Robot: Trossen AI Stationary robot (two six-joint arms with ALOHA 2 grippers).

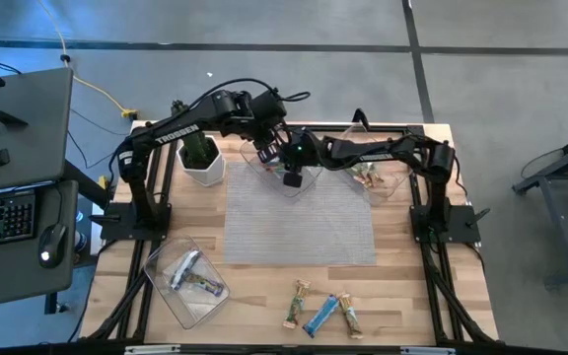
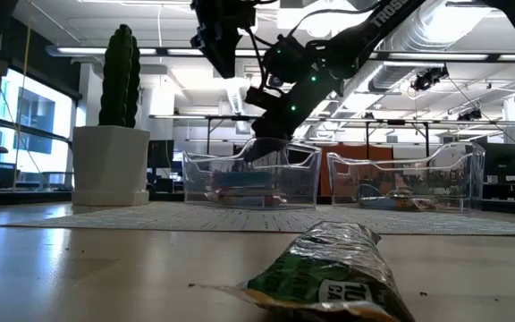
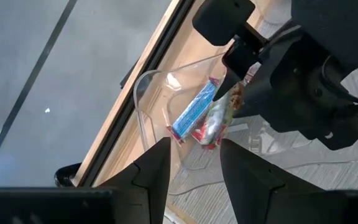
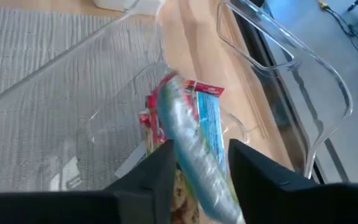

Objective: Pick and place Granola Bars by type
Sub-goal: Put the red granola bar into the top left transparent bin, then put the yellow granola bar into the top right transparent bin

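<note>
A clear tray (image 1: 256,150) stands at the far middle of the table; a blue bar (image 3: 194,111) and a red-edged bar (image 3: 202,135) lie in it. My right gripper (image 4: 201,174) reaches into this tray from the right and is letting go of a silver-wrapped bar (image 4: 188,130). My left gripper (image 3: 194,162) hovers high above the same tray (image 3: 142,87), open and empty, close beside the right gripper (image 1: 292,177). Three more bars (image 1: 321,312) lie loose near the table's near edge. My right gripper opens its two fingers on either side of the silver-wrapped bar's middle, the fingers lying across the bar. It comes slanting down from the table's right. The bar's far end (image 4: 169,87) points down into the tray, over the blue and red bars.
A cactus in a white pot (image 1: 202,158) stands just left of the tray. A second clear tray (image 1: 390,187) at the far right holds tan bars, and a third (image 1: 161,288) at the near left holds bars too. A grey mat (image 1: 299,222) covers the table's middle.
</note>
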